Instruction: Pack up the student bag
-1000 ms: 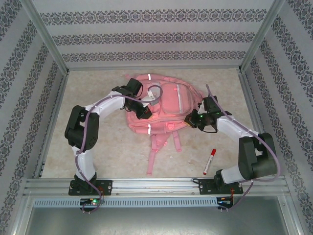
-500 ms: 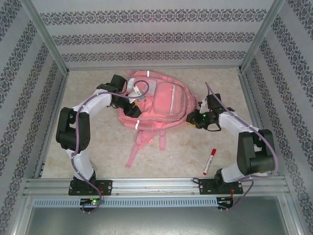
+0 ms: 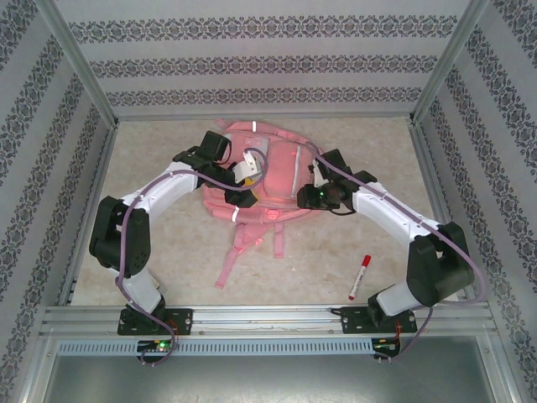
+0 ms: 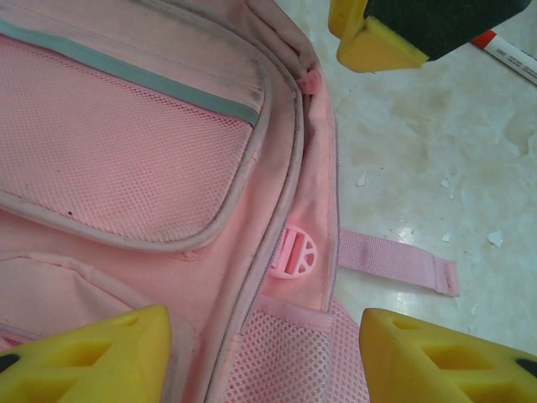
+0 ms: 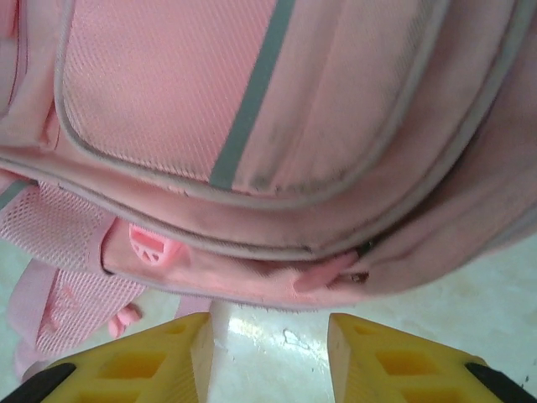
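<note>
student bag point(image 3: 281, 180), top far, straps point(image 3: 237, 243) nearward

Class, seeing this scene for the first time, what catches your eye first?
The big pink student bag sprawls on the table, straps trailing toward the near edge. Both arms bend in over it, left gripper and right gripper open at its edges. A red-capped marker lies alone on the right.

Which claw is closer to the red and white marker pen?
Right. The right claw hangs at the pink fabric backpack's edge facing the marker pen; the left claw hangs over the bag's left part, farther off.
</note>
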Available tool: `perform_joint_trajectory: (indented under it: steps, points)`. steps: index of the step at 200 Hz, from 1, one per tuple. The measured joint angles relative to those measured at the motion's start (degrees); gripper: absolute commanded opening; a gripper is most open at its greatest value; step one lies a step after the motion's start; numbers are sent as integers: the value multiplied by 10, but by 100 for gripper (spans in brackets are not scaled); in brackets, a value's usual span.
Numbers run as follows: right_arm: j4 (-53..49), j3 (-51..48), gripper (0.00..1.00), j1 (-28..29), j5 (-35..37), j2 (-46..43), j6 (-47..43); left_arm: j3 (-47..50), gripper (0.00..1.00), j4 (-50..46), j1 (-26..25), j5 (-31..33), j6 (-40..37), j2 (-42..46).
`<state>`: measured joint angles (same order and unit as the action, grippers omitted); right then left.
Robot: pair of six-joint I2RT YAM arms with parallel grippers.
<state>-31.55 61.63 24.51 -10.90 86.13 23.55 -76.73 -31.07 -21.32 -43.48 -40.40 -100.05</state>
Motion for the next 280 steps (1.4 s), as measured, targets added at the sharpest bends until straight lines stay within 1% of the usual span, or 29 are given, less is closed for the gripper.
perform_joint_trajectory:
  steps: [52,71,90,107,115,142,155,175,186,214,226,259,280]
  points:
    - [-38,43,39,46,79,73,-9,13,60,5,0,11,0,0]
    - [-49,52,39,54,103,95,-11,18,59,5,0,17,-1,0]
    - [-56,54,37,58,120,107,-10,24,60,5,0,21,-2,0]
    - [-64,59,31,58,134,115,-9,27,60,5,0,24,-3,0]
    - [-68,63,29,58,139,118,-9,28,59,5,-1,27,-4,0]
    - [-74,69,29,60,152,126,-6,28,60,5,-8,41,-11,0]
    - [-75,69,30,61,157,131,-2,28,60,5,-19,48,-16,0]
    - [-78,69,34,61,161,138,10,19,61,5,-39,55,-21,-9]
    - [-78,69,33,61,160,141,19,6,61,5,-50,59,-24,-23]
    - [-78,69,20,61,162,146,36,-43,61,4,-69,75,-30,-75]
    - [-79,69,13,61,166,147,38,-64,61,3,-72,82,-34,-99]
    - [-83,69,0,61,172,146,33,-101,63,-6,-72,102,-59,-149]
    - [-88,69,0,56,163,139,28,-112,63,-23,-72,113,-81,-163]
